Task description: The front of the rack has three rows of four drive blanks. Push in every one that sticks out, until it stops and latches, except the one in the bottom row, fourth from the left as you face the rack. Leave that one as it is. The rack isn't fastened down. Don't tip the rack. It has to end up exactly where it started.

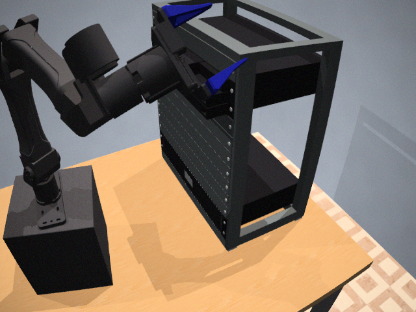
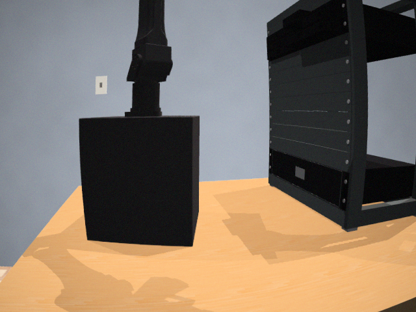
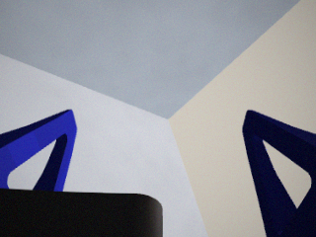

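Observation:
The rack (image 1: 241, 151) (image 2: 357, 134) stands upright on the table. A black unit (image 2: 312, 35) spans the upper part of its front; in the top view the arm and gripper largely cover it. Single drive blanks cannot be made out, nor whether any sticks out. My gripper (image 1: 229, 31) (image 3: 159, 118) is wide open, with nothing between its blue fingers. It is high by the rack's upper front, fingers angled upward. Whether it touches the rack cannot be told. The wrist view shows only walls and ceiling beyond the fingers, no rack.
Plain grey panels (image 1: 198, 134) (image 2: 309, 101) fill the middle of the rack front. A lower black unit (image 2: 322, 181) bears a grey label (image 1: 188, 177) (image 2: 299, 173). The arm stands on a black block (image 1: 67, 262) (image 2: 139, 181) facing the rack. The table's edge (image 1: 339, 282) is beyond the rack's near side.

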`<state>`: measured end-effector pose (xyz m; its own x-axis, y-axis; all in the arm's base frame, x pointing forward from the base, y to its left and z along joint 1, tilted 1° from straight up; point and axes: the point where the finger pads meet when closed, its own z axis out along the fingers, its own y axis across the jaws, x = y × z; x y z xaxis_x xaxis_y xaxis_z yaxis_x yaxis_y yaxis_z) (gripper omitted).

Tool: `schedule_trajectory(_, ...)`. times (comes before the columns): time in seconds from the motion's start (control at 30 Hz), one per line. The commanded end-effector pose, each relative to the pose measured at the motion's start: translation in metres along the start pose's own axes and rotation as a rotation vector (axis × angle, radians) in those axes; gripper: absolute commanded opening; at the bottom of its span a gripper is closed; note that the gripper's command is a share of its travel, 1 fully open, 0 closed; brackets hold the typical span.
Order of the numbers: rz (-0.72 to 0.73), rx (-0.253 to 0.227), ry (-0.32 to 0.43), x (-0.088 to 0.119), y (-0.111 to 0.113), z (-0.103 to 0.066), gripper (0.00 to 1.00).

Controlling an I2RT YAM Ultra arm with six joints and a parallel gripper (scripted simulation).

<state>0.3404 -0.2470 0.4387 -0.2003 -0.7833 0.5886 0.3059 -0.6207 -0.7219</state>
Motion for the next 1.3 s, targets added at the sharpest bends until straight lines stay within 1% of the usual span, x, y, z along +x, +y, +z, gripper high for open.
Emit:
schedule_trajectory(0.0, -0.01, 0.008, 0.002, 0.0016, -0.0046, 0.0004, 1.0)
schedule_trajectory(1.13, -0.009, 0.007, 0.006, 0.002, -0.0045, 0.0003, 1.0)
schedule_trajectory(1.27, 0.012, -0.002, 0.0, -0.0058, -0.0052, -0.0023, 1.0)
